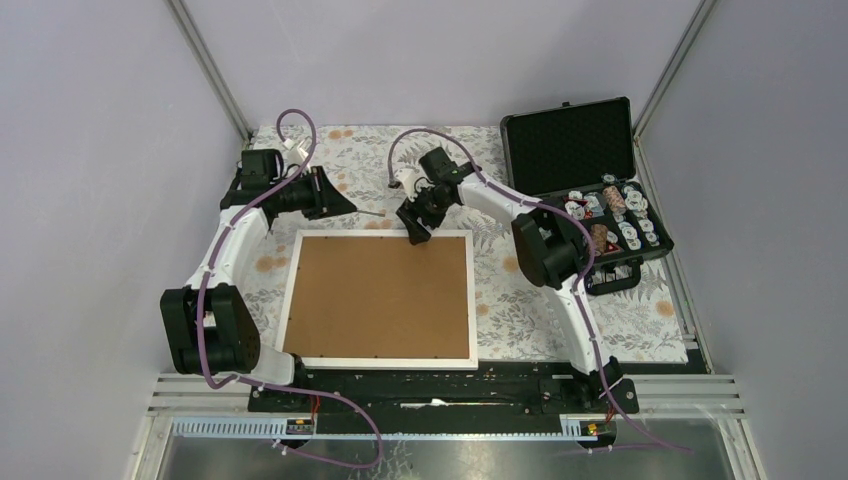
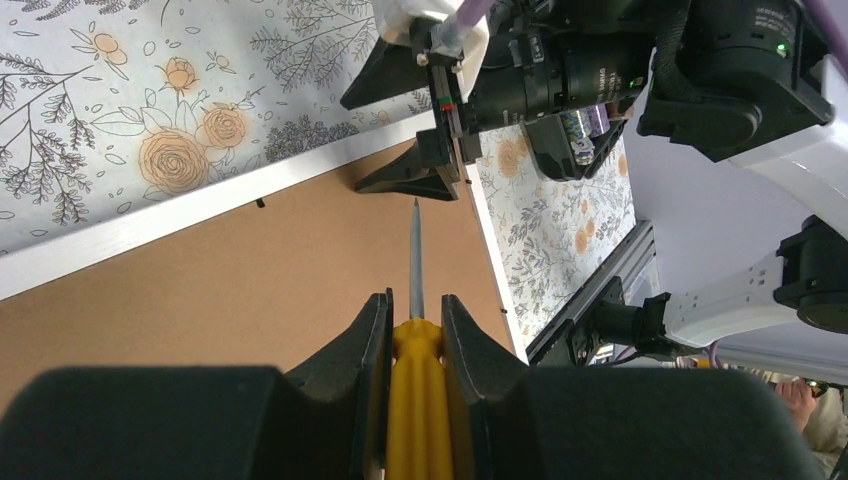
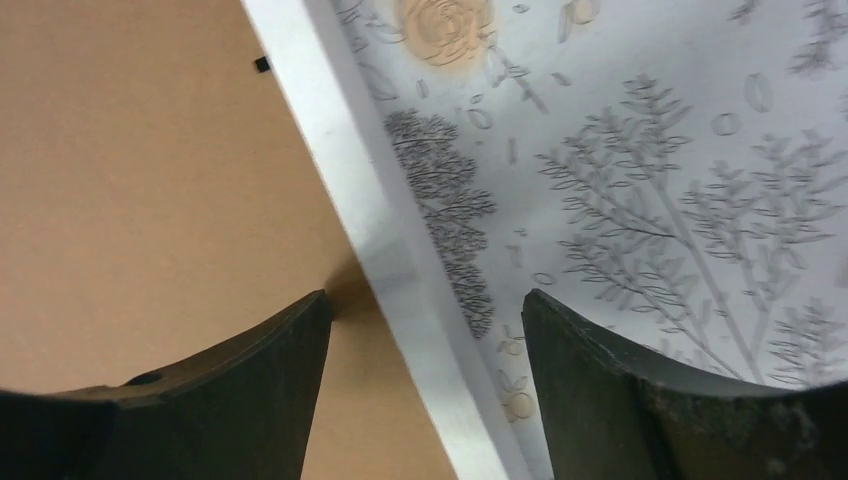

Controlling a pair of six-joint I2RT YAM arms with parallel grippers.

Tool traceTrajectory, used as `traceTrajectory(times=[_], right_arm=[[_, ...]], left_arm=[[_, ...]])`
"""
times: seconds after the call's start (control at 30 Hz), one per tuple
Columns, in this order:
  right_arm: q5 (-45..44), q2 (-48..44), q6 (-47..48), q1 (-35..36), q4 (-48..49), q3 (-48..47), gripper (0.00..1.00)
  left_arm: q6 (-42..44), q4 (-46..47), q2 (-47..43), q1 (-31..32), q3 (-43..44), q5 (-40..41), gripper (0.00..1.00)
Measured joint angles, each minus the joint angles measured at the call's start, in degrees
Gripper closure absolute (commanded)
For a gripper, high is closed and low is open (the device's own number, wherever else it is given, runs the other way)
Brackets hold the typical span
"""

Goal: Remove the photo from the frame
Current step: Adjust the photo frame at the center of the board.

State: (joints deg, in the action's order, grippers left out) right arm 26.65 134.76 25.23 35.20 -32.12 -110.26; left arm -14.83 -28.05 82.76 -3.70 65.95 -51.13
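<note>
The frame (image 1: 380, 295) lies back-up at the table's near edge, left of centre, with its brown fibreboard showing. The right gripper (image 3: 425, 310), jaws spread, straddles the frame's white border at the 12 o'clock edge. The left gripper (image 2: 415, 310), at 11 o'clock from the frame's centre, pinches a yellow-handled screwdriver (image 2: 417, 365).

Top camera looks steeply down from above the near edge over the whole bench (image 1: 500, 322). Wrist cameras look close along their fingers (image 2: 352, 365); both see the far edge of the frame (image 3: 372, 230).
</note>
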Motion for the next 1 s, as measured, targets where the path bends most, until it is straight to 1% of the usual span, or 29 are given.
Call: traceTrajectory(times=[0.07,0.1,0.13,0.17,0.3,0.47,0.63,0.77,0.87,1.0], right_arm=[[-0.4,1.2,-0.7,0.2,-0.9,-2.0,0.32],[-1.2,1.4,-0.7,0.3,-0.9,-2.6,0.36],[-1.5,1.9,-1.0,0.3,-1.1,-3.3,0.43],[-1.7,2.1,-1.3,0.5,-1.5,-3.9,0.47],[-3.9,2.7,-2.3,1.1,-2.3,-5.4,0.55],[-5.7,4.0,-3.6,1.0,-3.2,-8.2,0.62],[-6.1,5.3,-4.5,-1.0,-3.3,-10.3,0.63],[-6.1,5.3,-5.4,-4.5,-3.1,-10.1,0.64],[-6.0,4.3,-6.4,-7.2,-2.2,-8.1,0.69],[-5.9,0.8,-8.7,-9.9,0.2,-1.7,0.72]], left_arm=[[-0.1,0.0,0.0,-0.1,0.0,-0.2,1.00],[-0.1,0.0,0.0,-0.2,0.0,-0.2,1.00],[-0.1,0.0,-0.1,-0.3,0.0,-0.2,1.00],[-0.2,0.0,-0.2,-0.3,0.0,-0.2,1.00],[-0.2,0.1,-0.5,-0.8,0.0,-0.3,1.00],[-0.2,0.4,-0.6,-1.5,0.0,-0.8,1.00],[-0.2,0.7,-0.6,-2.0,0.0,-1.2,1.00],[-0.2,0.7,-0.6,-2.4,0.0,-1.2,1.00],[-0.2,0.7,-0.6,-2.8,0.0,-1.3,1.00],[-0.2,0.7,-0.6,-3.1,0.0,-1.3,1.00]])
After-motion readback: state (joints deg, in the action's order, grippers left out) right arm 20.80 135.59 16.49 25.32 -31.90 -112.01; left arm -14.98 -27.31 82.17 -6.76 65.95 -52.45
